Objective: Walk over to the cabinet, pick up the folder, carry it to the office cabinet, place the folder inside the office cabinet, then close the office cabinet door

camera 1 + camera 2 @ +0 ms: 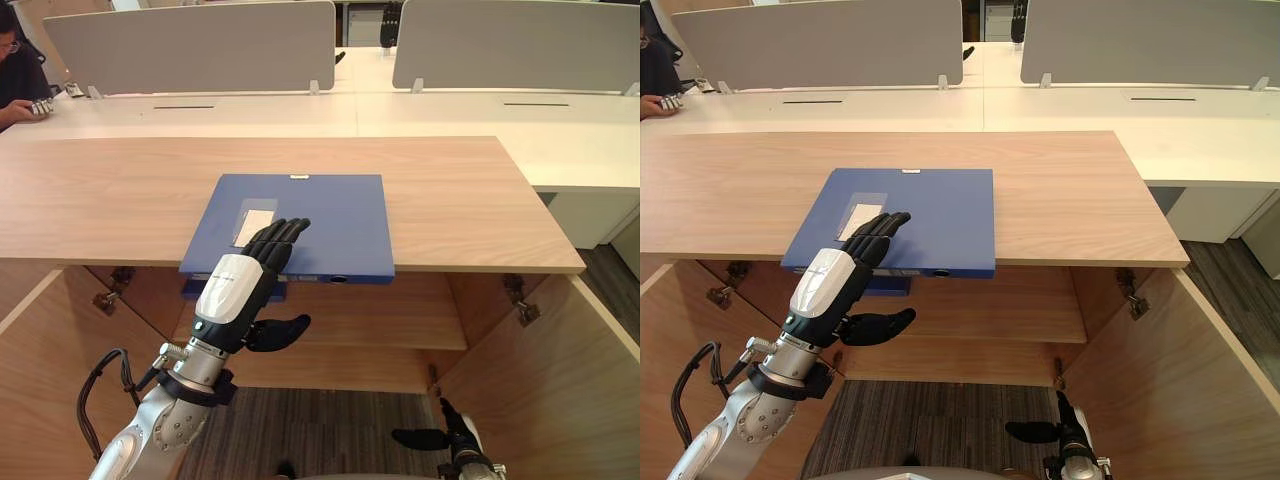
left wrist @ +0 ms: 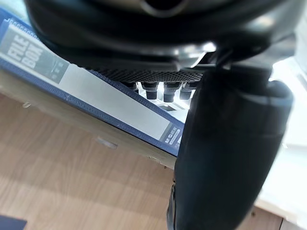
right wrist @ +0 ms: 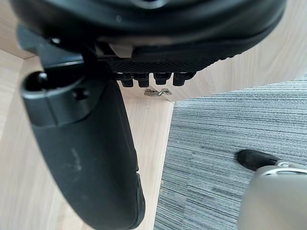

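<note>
A blue folder (image 1: 320, 215) lies flat on the wooden cabinet top (image 1: 120, 190), its near edge sticking out a little over the front. My left hand (image 1: 240, 285) is open, its straight fingers (image 1: 280, 235) resting on the folder's near left part. Its thumb (image 1: 280, 330) hangs free below the top board. In the left wrist view the folder's labelled spine (image 2: 96, 91) runs between the fingers and the thumb (image 2: 225, 158). My right hand (image 1: 445, 437) hangs low at the right, open and holding nothing, over the carpet (image 3: 230, 143).
The cabinet stands open below, with doors swung out at the left (image 1: 40, 360) and right (image 1: 560, 380) and a shelf (image 1: 380, 320) inside. A second blue item (image 1: 235, 290) shows under the top board. White desks with grey dividers (image 1: 200, 45) stand behind; a person (image 1: 20, 80) sits far left.
</note>
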Tool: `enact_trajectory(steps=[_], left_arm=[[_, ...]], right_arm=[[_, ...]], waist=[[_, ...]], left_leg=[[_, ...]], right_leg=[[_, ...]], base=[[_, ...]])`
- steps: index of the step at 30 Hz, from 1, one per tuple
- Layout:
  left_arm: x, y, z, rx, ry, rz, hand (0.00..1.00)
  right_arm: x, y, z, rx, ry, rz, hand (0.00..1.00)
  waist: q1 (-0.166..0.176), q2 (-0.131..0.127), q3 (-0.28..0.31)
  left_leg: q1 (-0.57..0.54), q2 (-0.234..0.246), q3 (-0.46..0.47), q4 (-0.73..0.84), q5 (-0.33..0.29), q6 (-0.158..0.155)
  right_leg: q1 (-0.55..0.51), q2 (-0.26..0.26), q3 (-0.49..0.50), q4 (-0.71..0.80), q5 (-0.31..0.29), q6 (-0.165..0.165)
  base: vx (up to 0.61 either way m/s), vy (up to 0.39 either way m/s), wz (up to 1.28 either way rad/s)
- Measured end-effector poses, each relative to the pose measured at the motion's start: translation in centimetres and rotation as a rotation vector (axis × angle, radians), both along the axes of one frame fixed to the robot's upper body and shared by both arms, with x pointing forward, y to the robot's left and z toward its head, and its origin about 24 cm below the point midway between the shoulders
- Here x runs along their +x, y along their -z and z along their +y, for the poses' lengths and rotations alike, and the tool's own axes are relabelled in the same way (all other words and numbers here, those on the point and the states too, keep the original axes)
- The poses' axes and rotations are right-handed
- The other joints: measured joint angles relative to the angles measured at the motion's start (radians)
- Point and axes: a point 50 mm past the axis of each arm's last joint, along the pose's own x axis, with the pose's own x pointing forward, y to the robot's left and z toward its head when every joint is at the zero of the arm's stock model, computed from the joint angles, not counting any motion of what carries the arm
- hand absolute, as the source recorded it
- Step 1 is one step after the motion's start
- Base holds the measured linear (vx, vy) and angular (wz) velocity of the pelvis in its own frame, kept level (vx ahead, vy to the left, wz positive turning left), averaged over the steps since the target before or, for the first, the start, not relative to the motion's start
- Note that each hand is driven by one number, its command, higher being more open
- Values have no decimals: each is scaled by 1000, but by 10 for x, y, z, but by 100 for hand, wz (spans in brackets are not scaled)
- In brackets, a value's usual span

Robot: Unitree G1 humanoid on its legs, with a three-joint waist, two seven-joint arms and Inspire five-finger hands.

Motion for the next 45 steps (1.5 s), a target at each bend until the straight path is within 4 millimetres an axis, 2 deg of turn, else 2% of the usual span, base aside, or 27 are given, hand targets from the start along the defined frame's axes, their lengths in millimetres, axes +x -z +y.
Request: enact_trajectory(steps=[4,9,14,18,23,26,27,28,30,31,33,36,38,39,41,42,45], left_arm=[[9,-1,5,99,-72,-105,0],[16,-12,8,89,-115,-192,0],[17,-19,8,32,-143,-239,0],[9,-24,5,-53,-162,-234,0],[-2,-36,-9,-225,-131,-247,0],[-13,-50,-23,-401,-77,-284,0],[-26,-72,-36,-674,59,-319,0],[-30,-78,-36,-757,100,-324,0],[-31,-81,-35,-838,128,-318,0],[-32,-89,-23,-1137,210,-254,0],[-31,-90,-22,-1196,246,-225,0],[-31,-90,-21,-1205,248,-222,0],[-30,-88,-19,-1266,301,-166,0],[-30,-88,-17,-1317,339,-130,0],[-28,-86,-17,-1363,401,-73,0],[-28,-86,-17,-1367,443,-42,0],[-27,-86,-18,-1366,499,2,0]], right_arm=[[0,0,1,4,-2,-2,100],[0,0,1,9,-4,-3,100],[5,-3,3,18,-7,-27,100],[14,-8,9,39,-5,-89,100],[26,-28,21,103,55,-249,100],[41,-52,32,153,82,-406,100],[49,-94,42,232,121,-633,100],[49,-107,40,259,138,-706,100],[50,-117,38,280,155,-761,100],[36,-184,22,381,176,-1056,100],[34,-195,14,393,204,-1138,100],[36,-206,9,383,203,-1174,100],[46,-236,12,433,126,-1307,100],[56,-259,15,462,33,-1422,100],[69,-292,22,476,-137,-1576,100],[74,-303,27,484,-216,-1626,100],[81,-310,35,499,-316,-1633,100]], waist=[[-9,-2,-1],[-17,-3,-1],[-16,-4,-1],[-13,-12,-6],[-17,-29,-9],[-20,-31,-8],[-42,-33,-6],[-46,-34,-6],[-56,-37,-5],[-86,-46,0],[-102,-52,-1],[-94,-51,1],[-83,-49,1],[-83,-50,1],[-81,-49,1],[-75,-49,1],[-62,-48,1]], left_leg=[[-1,-2,3,-1,-1,1],[-1,-3,4,-1,-3,2],[-1,-3,5,-1,-8,1],[-6,1,30,0,-14,-2],[-9,1,52,5,-16,1],[-5,-1,83,4,-25,7],[-1,-5,118,0,-37,7],[5,-5,136,1,-36,9],[10,-5,151,5,-37,11],[10,-5,224,5,-51,13],[15,-7,230,5,-55,15],[17,-9,237,5,-57,16],[19,-9,257,5,-60,14],[19,-9,265,5,-61,15],[20,-11,265,5,-60,17],[20,-12,263,5,-59,18],[17,-14,252,5,-57,21]], right_leg=[[1,-2,4,-13,6,1],[3,-1,6,-22,9,2],[8,-1,6,-30,9,3],[-7,3,29,-31,15,3],[-20,3,52,-29,26,2],[-35,2,84,-27,36,5],[-54,1,122,-26,44,8],[-57,2,137,-26,47,11],[-61,3,151,-27,50,12],[-98,11,228,-25,64,18],[-97,9,235,-23,65,20],[-99,8,245,-21,66,22],[-109,11,265,-16,69,26],[-115,12,276,-14,72,31],[-114,11,277,-12,73,34],[-114,10,275,-12,74,34],[-111,7,264,-12,73,35]], base=[[-6,2,-1],[0,0,0],[5,-1,-1],[23,1,-16],[10,4,-13],[-73,34,-39],[-104,57,-69],[-80,47,-62],[8,13,-63],[10,14,-87],[-4,6,-45],[-25,-10,-10],[-49,-15,-25],[-65,-19,-22],[-68,-23,-6],[-43,-20,5],[-26,-18,13]])
